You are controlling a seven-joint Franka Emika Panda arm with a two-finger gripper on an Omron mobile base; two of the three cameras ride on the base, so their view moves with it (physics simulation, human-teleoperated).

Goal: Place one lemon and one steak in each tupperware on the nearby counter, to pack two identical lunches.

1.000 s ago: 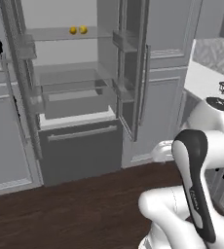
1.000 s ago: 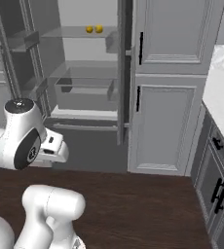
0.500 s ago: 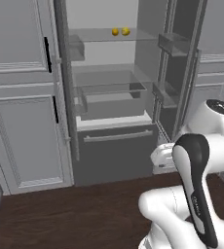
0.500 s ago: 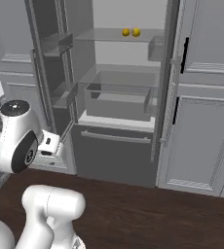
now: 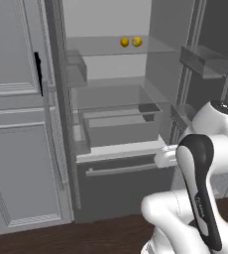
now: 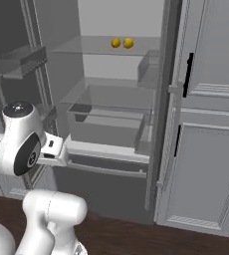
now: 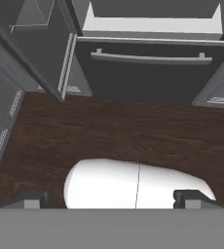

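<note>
The base has driven and turned. A second ago the open fridge (image 5: 116,124) sat off to one side with a strip of marble top at the picture's edge; now it fills the middle of both base views, nearer and squarer on. The whole scene has shifted, so this is camera movement, not movement of the goods.

Left to right in the left base view: grey cabinet fronts (image 5: 17,124) with a black handle, the open fridge with glass shelves and a drawer below, then the white arm rising at lower right.

Two lemons (image 5: 130,42) lie side by side, touching or nearly so, on the upper glass shelf (image 5: 93,47), towards its back edge and right of centre. The right base view shows them (image 6: 122,43) near the middle of the shelf's back edge. No steak can be made out on the shelves.

The gripper (image 7: 109,197) points down at the dark wood floor (image 7: 109,131), jaws set wide apart, holding nothing.

Judgement: the approach appears still under way and packing has not begun. Driving closer to the fridge comes next.
</note>
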